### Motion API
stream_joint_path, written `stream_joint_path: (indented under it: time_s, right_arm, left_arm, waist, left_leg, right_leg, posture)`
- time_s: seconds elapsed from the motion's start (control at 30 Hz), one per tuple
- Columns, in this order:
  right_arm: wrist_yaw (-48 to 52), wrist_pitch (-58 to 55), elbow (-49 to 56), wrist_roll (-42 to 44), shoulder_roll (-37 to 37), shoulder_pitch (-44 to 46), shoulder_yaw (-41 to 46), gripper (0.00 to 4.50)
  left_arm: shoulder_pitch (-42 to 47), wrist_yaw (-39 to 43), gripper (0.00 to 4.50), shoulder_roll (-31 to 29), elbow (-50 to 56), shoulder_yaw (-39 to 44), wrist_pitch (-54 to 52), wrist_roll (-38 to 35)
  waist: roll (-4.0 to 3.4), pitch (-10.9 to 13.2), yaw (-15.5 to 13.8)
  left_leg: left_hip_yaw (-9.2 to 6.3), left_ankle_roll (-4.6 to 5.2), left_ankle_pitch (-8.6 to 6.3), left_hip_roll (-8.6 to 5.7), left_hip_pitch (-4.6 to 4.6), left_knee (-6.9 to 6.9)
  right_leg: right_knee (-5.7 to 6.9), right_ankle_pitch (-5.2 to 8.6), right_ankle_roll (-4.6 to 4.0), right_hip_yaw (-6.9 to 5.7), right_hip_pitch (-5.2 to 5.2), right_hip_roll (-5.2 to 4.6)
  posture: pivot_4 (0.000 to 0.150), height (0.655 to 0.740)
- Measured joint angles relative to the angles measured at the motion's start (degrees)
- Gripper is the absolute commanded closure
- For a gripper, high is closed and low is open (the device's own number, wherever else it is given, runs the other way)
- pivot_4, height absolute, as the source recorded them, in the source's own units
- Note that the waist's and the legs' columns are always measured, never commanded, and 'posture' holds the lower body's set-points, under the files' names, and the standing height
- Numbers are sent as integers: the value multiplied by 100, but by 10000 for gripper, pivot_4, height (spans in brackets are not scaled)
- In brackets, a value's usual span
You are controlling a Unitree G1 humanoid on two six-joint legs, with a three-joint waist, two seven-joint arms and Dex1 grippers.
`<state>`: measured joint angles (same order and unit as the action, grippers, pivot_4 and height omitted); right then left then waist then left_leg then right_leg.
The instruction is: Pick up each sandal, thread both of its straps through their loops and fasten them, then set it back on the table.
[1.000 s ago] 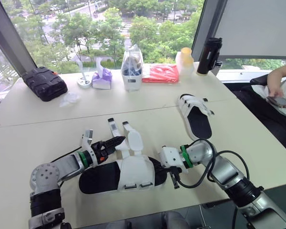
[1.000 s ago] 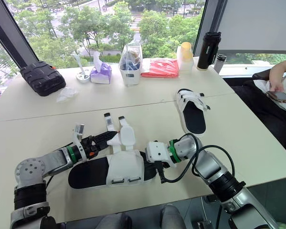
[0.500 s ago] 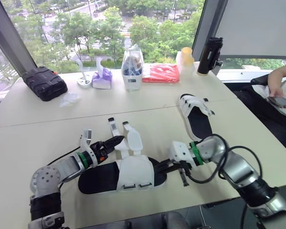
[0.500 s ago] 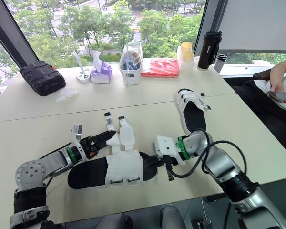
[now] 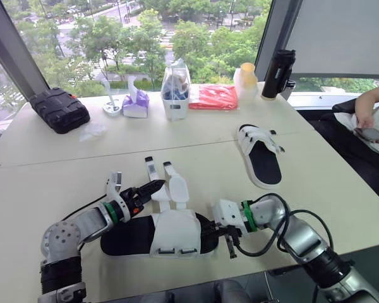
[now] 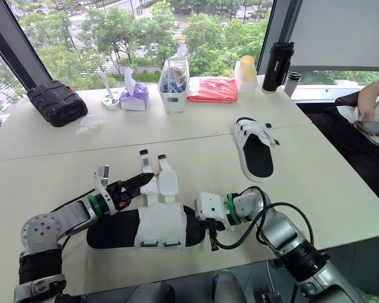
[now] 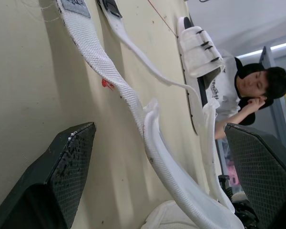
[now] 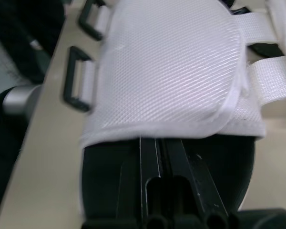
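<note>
The near sandal (image 5: 136,235) lies flat on the table, a black sole under a white upper (image 5: 174,231). Its two straps (image 5: 153,172) are unfastened and trail toward the far side. The black loops (image 8: 78,76) on the near edge hold nothing. My left gripper (image 5: 156,185) is open at the base of the straps, with the white strap flap (image 7: 162,157) between its fingers. My right gripper (image 5: 206,231) is shut, its fingers (image 8: 167,186) pushed in under the white upper at one end of the sole. A second sandal (image 5: 261,156) rests farther right with its straps across.
Along the far edge stand a black case (image 5: 59,109), a tissue pack (image 5: 134,102), a clear container (image 5: 175,85), a red packet (image 5: 213,96), a yellow-capped bottle (image 5: 245,79) and a black flask (image 5: 277,72). A seated person (image 5: 374,117) holds a phone at the right. The table's near edge runs just below the sandal.
My right gripper drew back to the right, then pushed left again under the upper. The near sandal slid a little to the left. My left gripper has hardly moved.
</note>
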<state>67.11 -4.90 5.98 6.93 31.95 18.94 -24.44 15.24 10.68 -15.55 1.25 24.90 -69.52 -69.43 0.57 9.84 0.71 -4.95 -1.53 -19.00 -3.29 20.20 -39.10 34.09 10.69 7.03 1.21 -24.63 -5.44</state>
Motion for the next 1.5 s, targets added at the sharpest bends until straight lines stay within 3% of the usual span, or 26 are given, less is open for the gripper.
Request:
stream_joint_path:
  time_s: [0.6, 0.9, 1.47, 1.5]
  right_arm:
    - [-10, 1089, -292, -382, 177, 134, -197, 45000]
    - [14, 1137, -283, -408, 229, 188, -243, 45000]
    - [30, 1171, -273, -409, 292, 210, -246, 45000]
    - [31, 1174, -275, -410, 292, 213, -246, 45000]
  left_arm:
    - [118, 178, 471, -130, -81, -378, -86, 25]
    - [1157, 44, 471, 224, -1023, -166, 411, 62]
    - [1743, 242, 471, 369, -1766, -130, 774, 210]
    - [1781, 285, 2781, 369, -1821, -134, 792, 257]
  waist:
    - [5, -4, -18]
    - [14, -5, -18]
    - [15, -4, -38]
    - [15, -4, -37]
  left_leg:
    - [-3, 2, -1, -2, -18, 0]
    - [-5, -2, 2, -4, -16, 0]
    - [-6, -2, 2, -8, -11, 0]
    - [-6, -4, 3, -8, -11, 0]
  right_leg:
    - [-2, 1, 0, -1, 22, 1]
    - [-6, 0, 0, -3, 23, 0]
    - [-9, 0, 1, -4, 22, -3]
    - [-9, 0, 2, -4, 22, -2]
  posture:
    - [1500, 7400]
    - [1500, 7400]
    - [1500, 7400]
    - [1500, 7400]
